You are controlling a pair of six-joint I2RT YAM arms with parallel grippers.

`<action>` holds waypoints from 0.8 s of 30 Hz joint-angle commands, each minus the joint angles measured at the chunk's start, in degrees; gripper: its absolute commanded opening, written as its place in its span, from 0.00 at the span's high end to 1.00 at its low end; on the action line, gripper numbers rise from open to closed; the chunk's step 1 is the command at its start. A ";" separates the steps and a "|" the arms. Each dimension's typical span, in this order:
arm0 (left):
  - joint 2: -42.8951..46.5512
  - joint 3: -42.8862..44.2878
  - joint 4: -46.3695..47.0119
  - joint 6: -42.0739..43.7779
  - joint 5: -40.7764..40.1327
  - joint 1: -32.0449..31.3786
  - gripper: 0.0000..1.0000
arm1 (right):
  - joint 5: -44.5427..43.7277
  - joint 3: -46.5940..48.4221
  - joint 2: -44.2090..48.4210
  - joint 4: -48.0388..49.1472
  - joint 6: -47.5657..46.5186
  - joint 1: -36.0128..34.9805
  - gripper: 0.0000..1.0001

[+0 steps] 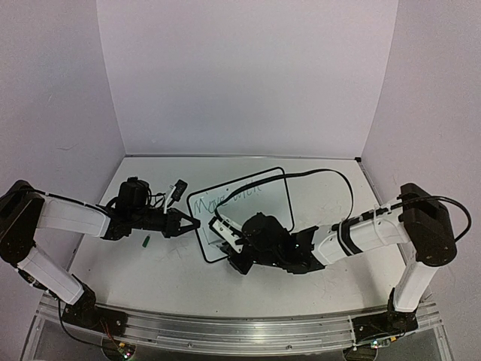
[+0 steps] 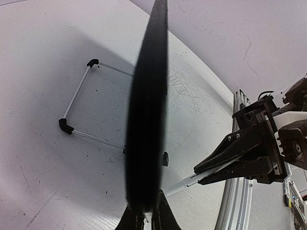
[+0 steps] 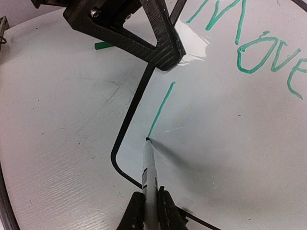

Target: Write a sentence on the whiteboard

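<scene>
The whiteboard (image 1: 264, 201) lies mid-table, a white board in a thin black frame, with green writing (image 3: 261, 48) that begins "Move". My left gripper (image 1: 193, 222) is shut on its left edge. In the left wrist view the board (image 2: 146, 120) shows edge-on as a dark band rising from those jaws (image 2: 147, 212). My right gripper (image 3: 149, 203) is shut on a white marker (image 3: 148, 167). The marker's tip touches the board at the lower end of a straight green stroke (image 3: 160, 110), near the board's rounded corner. The left gripper (image 3: 165, 48) appears at the top of the right wrist view.
A green marker cap (image 1: 147, 241) lies on the scuffed white tabletop (image 1: 135, 263) left of the board. A thin white wire bracket with black corner caps (image 2: 76, 98) sits beside the board. A black cable (image 1: 331, 180) loops over the table behind the right arm.
</scene>
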State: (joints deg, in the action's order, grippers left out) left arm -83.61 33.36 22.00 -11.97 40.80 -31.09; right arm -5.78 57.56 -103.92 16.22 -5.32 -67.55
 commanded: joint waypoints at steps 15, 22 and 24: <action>1.40 0.71 -2.06 3.06 -3.32 -0.04 1.00 | -0.99 3.66 1.13 5.22 0.28 1.42 1.00; 1.01 0.82 -2.16 3.26 -3.27 -0.04 1.00 | -0.32 4.64 0.36 5.22 -0.24 1.41 1.00; 1.09 0.87 -2.14 3.32 -3.32 -0.03 1.00 | -0.08 4.62 0.09 5.21 -0.13 1.40 1.00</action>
State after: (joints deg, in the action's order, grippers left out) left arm -83.24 33.36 21.46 -11.90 40.48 -31.20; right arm -5.72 59.82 -102.57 19.96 -5.04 -66.15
